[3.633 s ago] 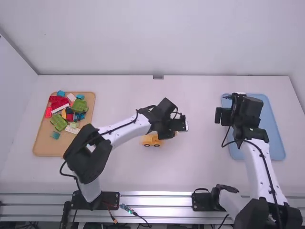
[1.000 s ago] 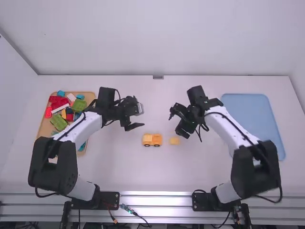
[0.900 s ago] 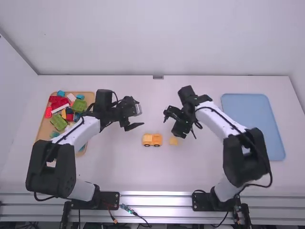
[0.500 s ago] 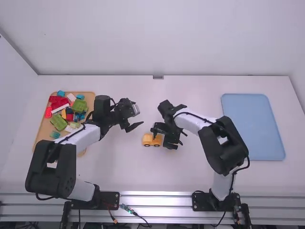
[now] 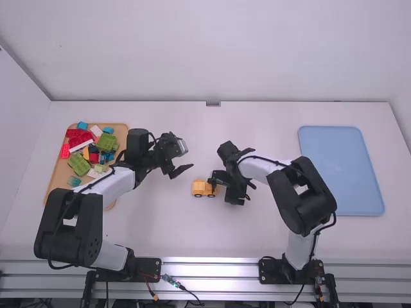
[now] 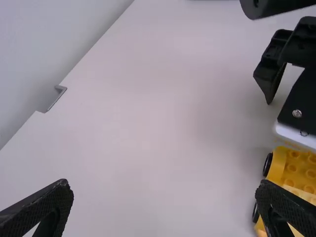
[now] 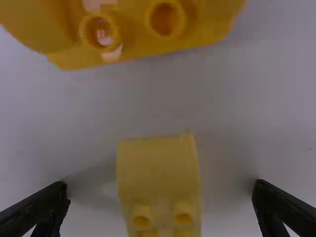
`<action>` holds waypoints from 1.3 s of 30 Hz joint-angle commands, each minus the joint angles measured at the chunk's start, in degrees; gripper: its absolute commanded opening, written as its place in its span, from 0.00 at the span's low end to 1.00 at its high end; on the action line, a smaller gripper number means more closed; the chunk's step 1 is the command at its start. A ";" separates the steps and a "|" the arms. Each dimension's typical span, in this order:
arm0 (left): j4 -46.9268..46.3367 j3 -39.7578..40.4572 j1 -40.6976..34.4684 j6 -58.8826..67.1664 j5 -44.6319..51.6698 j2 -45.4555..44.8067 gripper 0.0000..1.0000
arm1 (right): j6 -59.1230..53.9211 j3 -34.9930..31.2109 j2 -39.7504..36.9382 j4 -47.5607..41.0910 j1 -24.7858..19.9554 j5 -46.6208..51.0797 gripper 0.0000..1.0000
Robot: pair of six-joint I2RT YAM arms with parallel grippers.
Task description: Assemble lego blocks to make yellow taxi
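In the high view the yellow car (image 5: 201, 188) stands near the table's middle, with my right gripper (image 5: 239, 192) just right of it. My left gripper (image 5: 177, 169) is up and left of the car. In the right wrist view a small yellow brick (image 7: 159, 173) lies between the spread fingertips of my right gripper (image 7: 160, 190), touching neither, with the yellow car (image 7: 133, 29) beyond it. In the left wrist view my left gripper (image 6: 165, 190) is open with nothing held, and part of the yellow car (image 6: 291, 173) shows beside one finger.
A wooden tray (image 5: 58, 192) of mixed colored blocks (image 5: 80, 138) lies at the left, partly behind the left arm. At the right is a blue tray (image 5: 343, 167), beyond the right arm.
The right arm has swung in from the right to the car, then edged slightly back rightward. My left gripper has moved off the car to the left and then shifted little.
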 commanded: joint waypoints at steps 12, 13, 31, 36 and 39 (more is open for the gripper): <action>0.17 -0.44 0.52 -1.25 0.10 -1.18 0.99 | -1.99 0.90 -1.81 -0.76 -0.85 -4.17 0.63; 0.17 -0.44 0.50 -1.22 0.10 -1.18 0.99 | -1.97 0.96 -1.79 -0.68 -0.52 -4.22 0.62; 0.17 -0.44 0.50 -1.25 0.12 -1.18 0.99 | 5.62 0.94 -1.79 2.05 0.35 -1.09 0.27; 0.81 -0.44 0.50 -1.25 0.12 -1.18 0.99 | 11.28 0.92 -1.79 2.19 0.39 -1.09 0.27; 1.25 -0.44 0.50 -1.25 0.12 -1.18 0.99 | 16.28 0.94 -1.79 2.34 0.44 -0.83 0.27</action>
